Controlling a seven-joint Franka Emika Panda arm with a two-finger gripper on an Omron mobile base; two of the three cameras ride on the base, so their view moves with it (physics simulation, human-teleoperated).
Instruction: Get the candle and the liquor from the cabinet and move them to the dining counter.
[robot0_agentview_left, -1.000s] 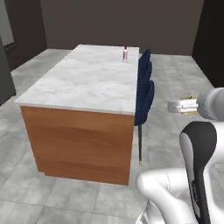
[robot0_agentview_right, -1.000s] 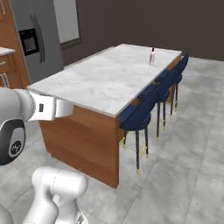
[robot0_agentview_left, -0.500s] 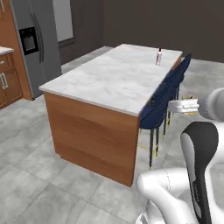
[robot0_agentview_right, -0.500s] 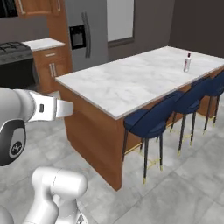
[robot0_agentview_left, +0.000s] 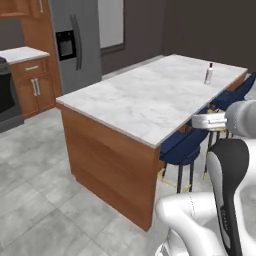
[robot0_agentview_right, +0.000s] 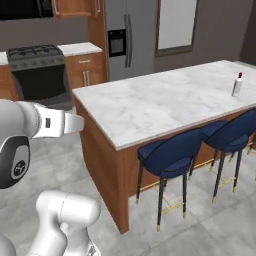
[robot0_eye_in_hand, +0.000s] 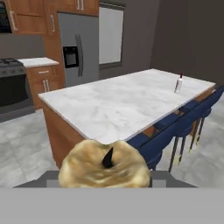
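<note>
I'm looking across the kitchen at the dining counter (robot0_agentview_right: 165, 102), the big marble-topped island, with its navy stools (robot0_agentview_right: 170, 155) tucked along the near side in the right base view. Behind it stand the steel fridge (robot0_agentview_right: 125, 37) and the black stove (robot0_agentview_right: 37, 70), with wooden cabinets (robot0_agentview_left: 35, 90) between them.

The arm (robot0_agentview_right: 30, 125) is folded in close to the base, its forearm held out level. On the far end of the counter the bottle of liquor (robot0_agentview_right: 237, 85) stands upright, white with a red cap, well apart from the near edge. So by my reading that half of the job is done.

The candle (robot0_eye_in_hand: 105, 168) sits right at the bottom of the hand view, a tan-gold round seen from above with its dark wick pointing up. It is so close to the lens that I take it to be in the gripper (robot0_eye_in_hand: 105, 177). I can't make out the fingers around it, so I won't swear the jaws are clamped on it rather than merely standing part way apart.

I judge this to be the carry leg for the candle. Next I need to bring the base in against the counter, reach out over bare marble, lower the candle until it rests flat, then let go.
</note>
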